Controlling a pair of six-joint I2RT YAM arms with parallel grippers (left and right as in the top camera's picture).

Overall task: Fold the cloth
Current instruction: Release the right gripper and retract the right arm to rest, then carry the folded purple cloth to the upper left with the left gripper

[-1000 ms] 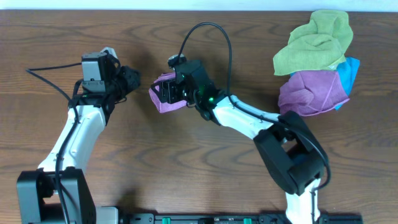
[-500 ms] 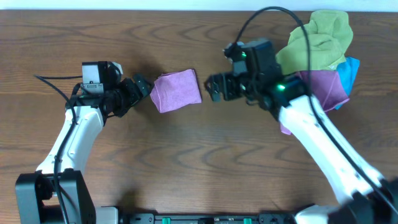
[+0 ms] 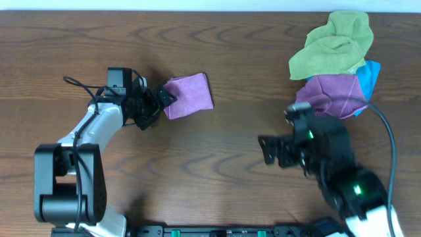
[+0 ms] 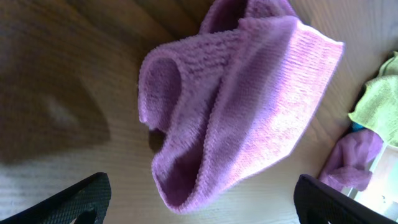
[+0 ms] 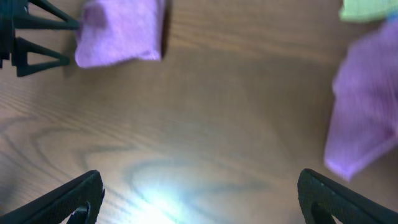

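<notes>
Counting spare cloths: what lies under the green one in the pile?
Under the green cloth lie a crumpled purple cloth and a blue cloth peeking out at the right. Anything deeper in the pile is covered.

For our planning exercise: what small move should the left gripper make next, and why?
Probably move in to the cloth and close on it: it lies rumpled, the left gripper is open at its edge, and the right gripper is well away.
</notes>
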